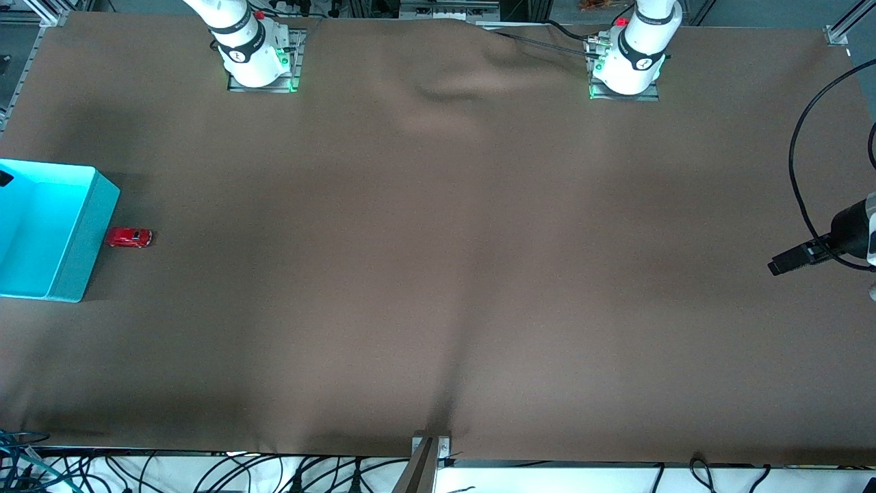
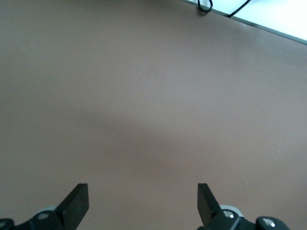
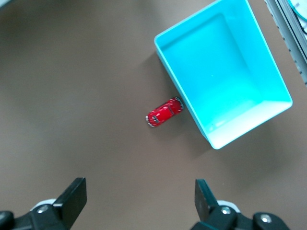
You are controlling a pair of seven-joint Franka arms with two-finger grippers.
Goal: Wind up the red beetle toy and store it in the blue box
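Note:
The red beetle toy [image 1: 129, 237] [image 3: 164, 112] stands on the brown cloth right beside the outer wall of the blue box [image 1: 41, 219] [image 3: 225, 72], at the right arm's end of the table. The box is open-topped with nothing inside. My right gripper [image 3: 140, 187] hangs open high over the cloth beside the toy, holding nothing. My left gripper [image 2: 142, 191] is open over bare cloth at the left arm's end of the table, where it shows at the picture's edge [image 1: 780, 264]; that arm waits.
The brown cloth [image 1: 438, 274] covers the whole table and has a wrinkle [image 1: 445, 89] between the two arm bases. A black cable [image 1: 804, 157] loops above the left gripper. A metal bracket [image 1: 431, 448] and loose cables [image 1: 205, 472] line the table edge nearest the front camera.

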